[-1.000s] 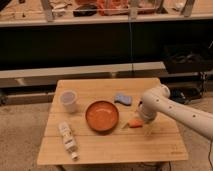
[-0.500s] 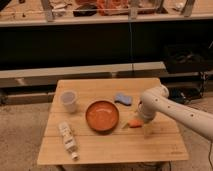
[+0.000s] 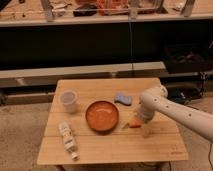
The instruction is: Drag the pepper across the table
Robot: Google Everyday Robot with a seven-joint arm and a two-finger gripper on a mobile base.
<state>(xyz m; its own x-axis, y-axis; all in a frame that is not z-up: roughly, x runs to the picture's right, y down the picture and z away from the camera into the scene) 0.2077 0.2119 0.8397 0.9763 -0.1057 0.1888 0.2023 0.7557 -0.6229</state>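
Observation:
The pepper (image 3: 133, 123) is a small slim orange vegetable with a green tip, lying on the light wooden table (image 3: 110, 147) just right of the round orange bowl (image 3: 102, 116). My gripper (image 3: 142, 120) comes in from the right on a white arm (image 3: 175, 111) and points down at the pepper's right end, touching or nearly touching it. The arm's end hides the contact point.
A clear plastic cup (image 3: 68, 101) stands at the table's back left. A white bottle (image 3: 67, 139) lies at the front left. A blue sponge (image 3: 123, 99) lies behind the bowl, right of centre. Dark shelving stands behind the table.

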